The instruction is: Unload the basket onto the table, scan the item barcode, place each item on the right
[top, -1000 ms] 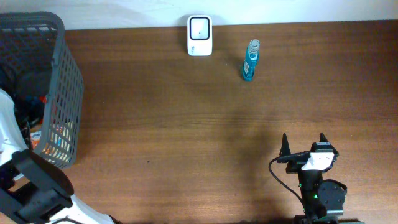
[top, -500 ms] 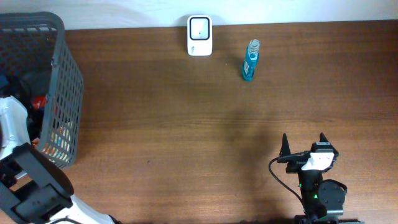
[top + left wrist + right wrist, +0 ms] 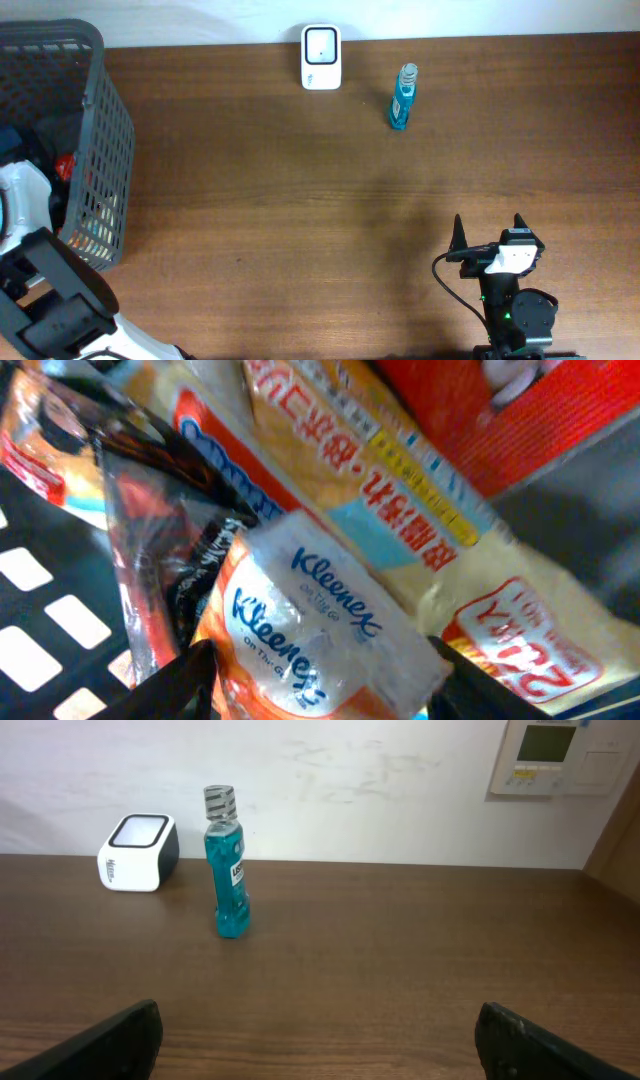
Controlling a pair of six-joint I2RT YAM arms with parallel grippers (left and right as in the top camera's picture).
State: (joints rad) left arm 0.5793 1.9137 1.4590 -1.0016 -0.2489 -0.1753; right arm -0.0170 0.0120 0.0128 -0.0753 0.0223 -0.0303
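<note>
A Kleenex tissue pack [image 3: 320, 625], clear plastic with orange edges, lies in the basket among other packets. My left gripper [image 3: 320, 690] is open, a dark finger at each end of the pack; I cannot tell whether they press on it. No barcode shows on it. In the overhead view the left arm [image 3: 25, 205] reaches into the grey basket [image 3: 105, 110], which hides its jaws. The white scanner [image 3: 321, 57] stands at the table's far edge. My right gripper [image 3: 489, 235] rests open and empty near the front right.
A blue mouthwash bottle [image 3: 403, 97] stands upright right of the scanner [image 3: 138, 852], also in the right wrist view [image 3: 228, 860]. In the basket, a yellow packet with red print [image 3: 400, 490] and a red package [image 3: 490, 420] lie beside the tissues.
The left arm's white link has shifted right and further into the basket. The right arm, scanner and bottle have not moved.
</note>
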